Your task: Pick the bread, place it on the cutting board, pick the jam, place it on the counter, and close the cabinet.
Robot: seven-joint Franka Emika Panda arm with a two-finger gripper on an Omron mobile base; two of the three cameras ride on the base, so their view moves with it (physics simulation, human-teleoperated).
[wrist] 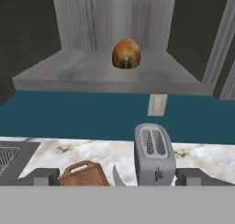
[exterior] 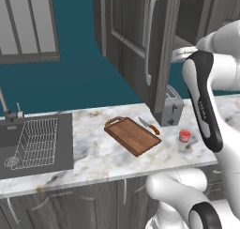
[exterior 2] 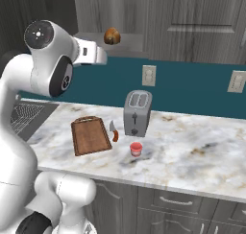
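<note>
Bread on the cabinet shelf, jam on the desk

We see the bread (wrist: 126, 53) on the bottom shelf of the open cabinet (exterior: 136, 40), ahead of our pincer (wrist: 117, 176), whose fingers stand wide apart and hold nothing. Below, the jam (exterior 2: 136, 148) stands on the desk (exterior 2: 192, 146) just in front of the toaster (exterior 2: 137, 112); the cutting board (exterior 2: 90, 135) lies bare, a knife (exterior 2: 113, 131) beside it.

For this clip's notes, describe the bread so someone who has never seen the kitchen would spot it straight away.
Find the tall dark grey cabinet above the counter, its door swung open. On its grey shelf, above the toaster, sits the bread: a small round golden-brown bun. It is alone on that shelf, while the red-lidded jam stands down on the counter.
</note>
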